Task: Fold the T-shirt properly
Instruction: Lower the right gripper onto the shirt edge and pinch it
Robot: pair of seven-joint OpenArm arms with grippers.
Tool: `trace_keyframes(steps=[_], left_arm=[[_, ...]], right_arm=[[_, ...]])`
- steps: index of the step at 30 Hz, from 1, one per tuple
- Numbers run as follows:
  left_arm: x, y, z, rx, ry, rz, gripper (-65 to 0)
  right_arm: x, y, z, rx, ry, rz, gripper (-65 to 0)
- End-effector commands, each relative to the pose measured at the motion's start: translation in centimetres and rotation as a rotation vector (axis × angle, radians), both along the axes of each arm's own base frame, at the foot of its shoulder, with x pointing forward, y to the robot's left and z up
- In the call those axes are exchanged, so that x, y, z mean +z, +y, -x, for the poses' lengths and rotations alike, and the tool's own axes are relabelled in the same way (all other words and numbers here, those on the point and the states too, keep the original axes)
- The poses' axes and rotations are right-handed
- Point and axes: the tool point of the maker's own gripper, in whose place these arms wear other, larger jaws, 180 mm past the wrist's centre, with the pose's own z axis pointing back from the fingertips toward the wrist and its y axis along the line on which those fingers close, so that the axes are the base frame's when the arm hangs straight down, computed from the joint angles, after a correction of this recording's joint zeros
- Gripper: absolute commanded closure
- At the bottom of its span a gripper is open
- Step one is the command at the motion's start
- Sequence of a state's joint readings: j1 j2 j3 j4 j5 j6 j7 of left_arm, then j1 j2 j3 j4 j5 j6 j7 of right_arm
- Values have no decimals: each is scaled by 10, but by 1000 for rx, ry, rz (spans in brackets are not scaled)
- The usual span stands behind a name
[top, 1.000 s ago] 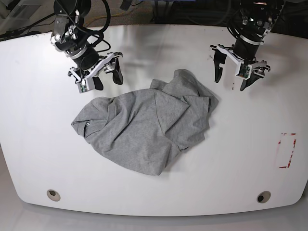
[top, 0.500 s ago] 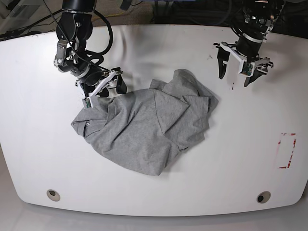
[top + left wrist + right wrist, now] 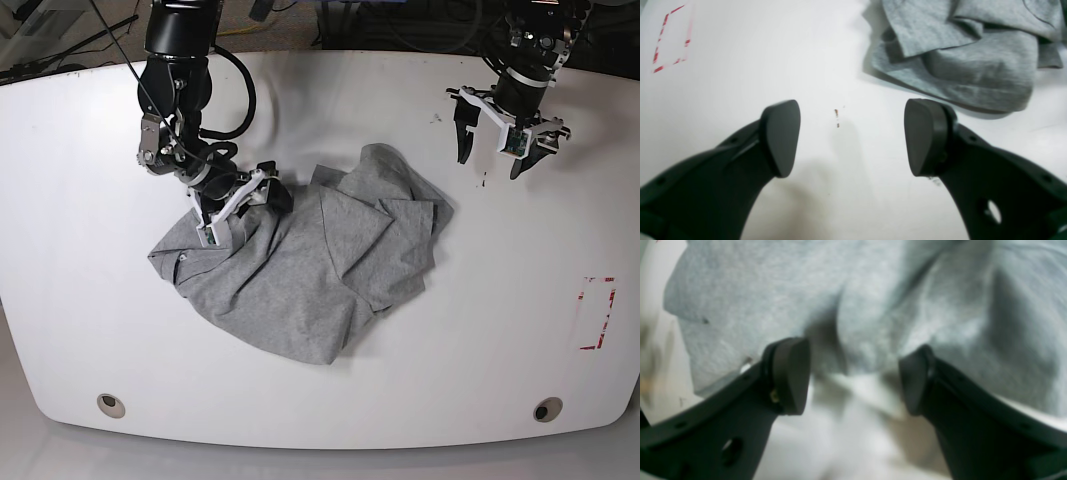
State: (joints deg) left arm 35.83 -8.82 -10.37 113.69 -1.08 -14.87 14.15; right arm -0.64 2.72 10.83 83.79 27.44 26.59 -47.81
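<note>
Between the right jaws bunches the T-shirt.

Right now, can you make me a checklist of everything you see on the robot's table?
Surface: white table, with a red dashed rectangle marked near one edge and two round holes along the front.
Job's things: grey T-shirt, crumpled in a heap mid-table, not folded; no lettering shows.
Clutter: nothing seen.
Grippers: right gripper is down at the T-shirt's upper edge, fingers apart with cloth between them, not closed. Left gripper hangs above bare table beside the T-shirt, fingers open and empty.
Cables: black cables loop by the right arm; more lie behind the table.
Surroundings: dark floor and equipment behind the table, too dim to name.
</note>
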Motion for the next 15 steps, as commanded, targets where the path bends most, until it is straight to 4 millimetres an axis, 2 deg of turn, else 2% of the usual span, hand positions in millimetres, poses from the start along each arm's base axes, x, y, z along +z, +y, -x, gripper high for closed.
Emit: trace_keyframes(steps=[1,4,10,15], left_arm=[[11,-1,-4,-4,-41,4,-447],[11,-1,-5,-4,-41,4,-447],[11,-1,-5,-4,-41,3,-447],[11,-1,-5,-4,-43,3,-447]], right_arm=[[5,3,-6,-5,-12,-12,-400],[8,4,-11,-5,-24,-16,-388],[13,3,-17,-25,-60,-26,-216],[15,1,-18,-28,-67,-23,-201]])
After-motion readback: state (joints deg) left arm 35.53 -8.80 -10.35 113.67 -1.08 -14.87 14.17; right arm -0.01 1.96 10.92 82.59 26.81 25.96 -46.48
